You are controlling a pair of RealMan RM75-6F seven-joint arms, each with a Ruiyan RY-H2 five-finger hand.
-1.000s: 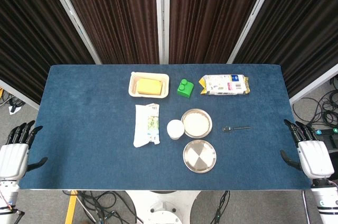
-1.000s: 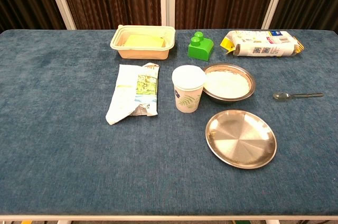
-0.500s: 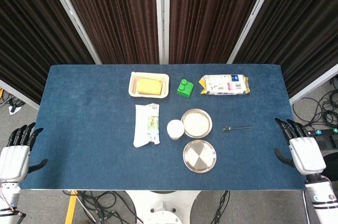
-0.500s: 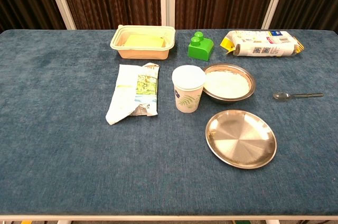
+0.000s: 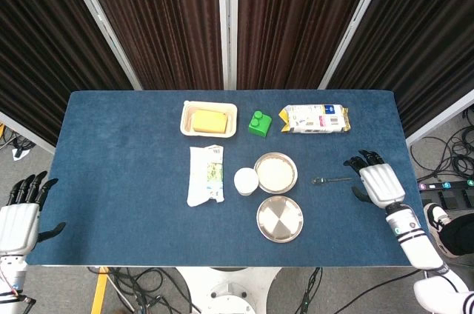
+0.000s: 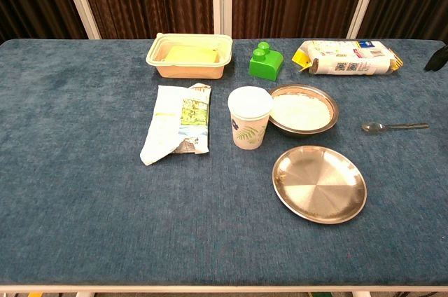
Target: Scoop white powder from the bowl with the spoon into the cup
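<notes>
A metal bowl [image 5: 275, 172] [image 6: 303, 109] of white powder sits at the table's centre. A white paper cup [image 5: 246, 181] [image 6: 250, 117] with a leaf print stands upright just left of it. A small metal spoon [image 5: 331, 180] [image 6: 394, 127] lies flat to the bowl's right, handle pointing right. My right hand [image 5: 378, 181] hovers over the table just right of the spoon's handle, fingers spread, holding nothing; only a dark fingertip [image 6: 436, 57] shows in the chest view. My left hand [image 5: 20, 210] hangs off the table's left front corner, fingers apart and empty.
An empty steel plate [image 5: 280, 218] [image 6: 319, 183] lies in front of the bowl. A white-green packet [image 5: 207, 174] lies left of the cup. At the back are a beige tray [image 5: 209, 119], a green block [image 5: 259, 124] and a snack bag [image 5: 314, 118].
My right hand has moved in from the table's right front corner over the table, ending just right of the spoon's handle. The left hand has barely moved.
</notes>
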